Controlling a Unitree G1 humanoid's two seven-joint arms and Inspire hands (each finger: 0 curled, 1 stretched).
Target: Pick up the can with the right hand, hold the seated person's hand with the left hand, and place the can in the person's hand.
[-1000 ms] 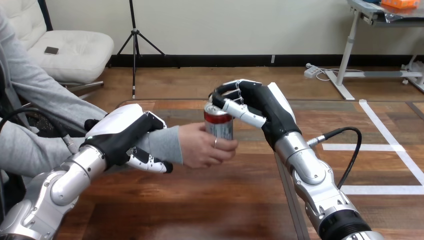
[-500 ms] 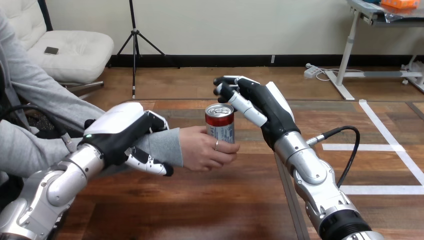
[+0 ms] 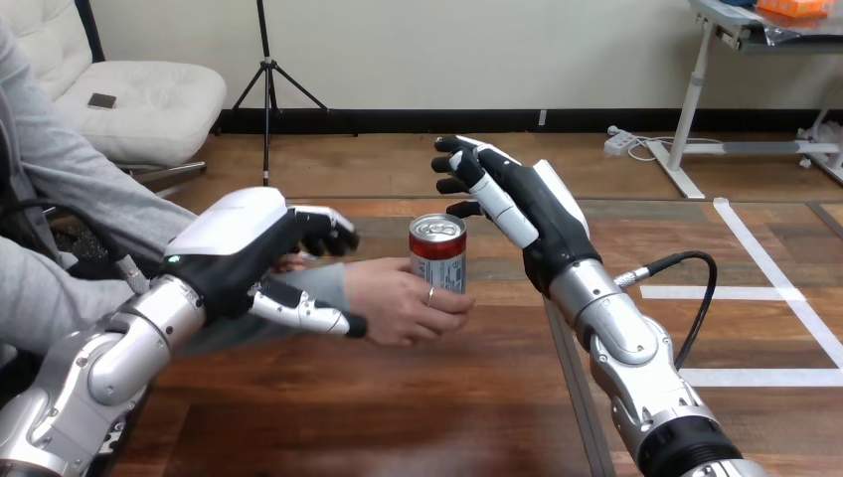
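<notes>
Can [image 3: 437, 253] stands upright in the person's hand [image 3: 403, 303] above the mid tabletop [image 3: 398, 417], with bare wood on the near side. Right robot hand [image 3: 517, 204] is released, apart from the can at its far right. Left robot hand [image 3: 244, 248] loosely brackets the wrist [image 3: 333, 283], unclenched.

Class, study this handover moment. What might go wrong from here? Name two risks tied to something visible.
1. The right robot hand is open, close above and behind the can; drawing back low, it might clip the rim and tip the can in the person's hand.
2. The left robot hand is at the person's wrist; a tug there might jolt the can.
</notes>
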